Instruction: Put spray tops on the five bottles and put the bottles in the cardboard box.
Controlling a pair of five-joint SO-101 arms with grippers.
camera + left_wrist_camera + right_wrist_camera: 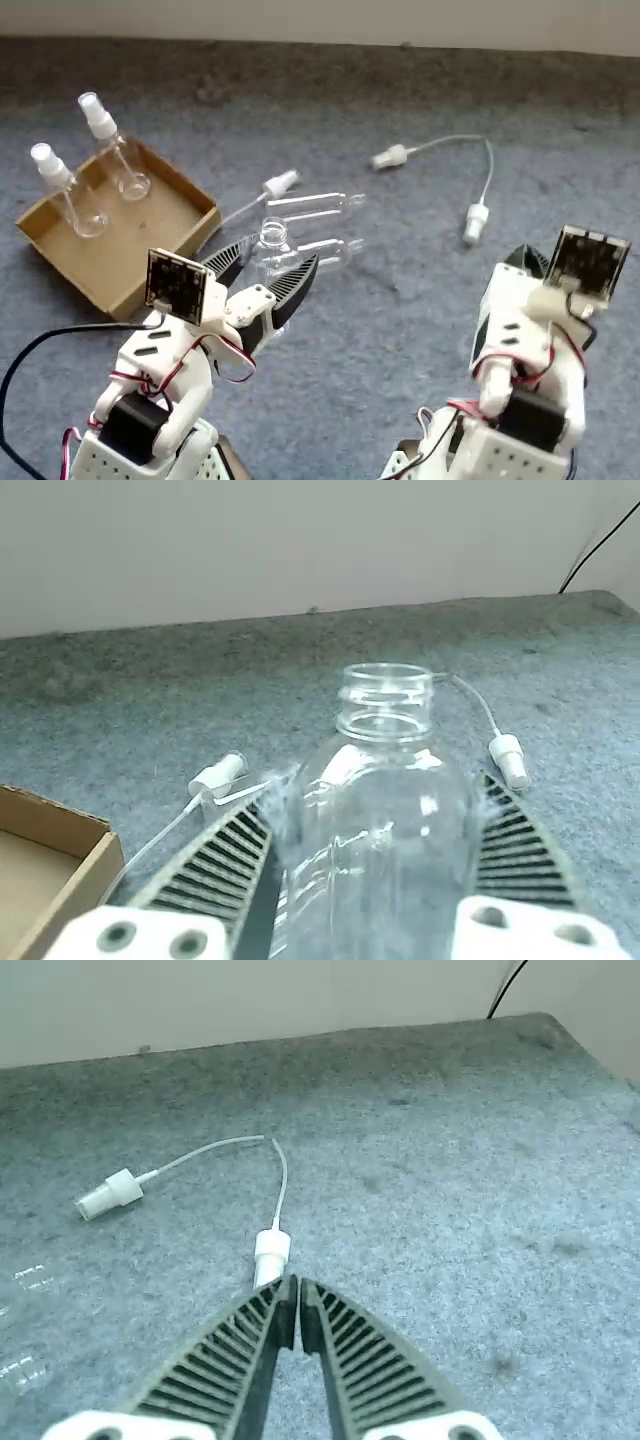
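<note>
Left gripper [274, 258]: jaws spread partway and closed around a clear bottle [385, 810], one ribbed finger [215, 855] on each side of its body.
Held bottle: upright, neck open, no spray top on it – it stands near the corner of the cardboard box [150, 230].
Right gripper [298, 1295]: fingers drawn together with only a thin slit between them, holding nothing, pointing at the grey carpet [400, 310].
Nearest spray top [271, 1250]: lies on the carpet just beyond the right gripper's tips; they do not touch.
Second spray top [108, 1195]: farther out; its thin tube arcs round to meet that of the nearest one.
Third spray top [282, 183]: on the carpet just beyond the held bottle (its tube runs back toward the box).
Loose bottles: two clear ones lie on their sides beside the held bottle – one [312, 205] farther off, one [335, 250] nearer the arms.
Cardboard box: holds two bottles standing upright, each with a white spray top on [62, 190] [115, 150].
</note>
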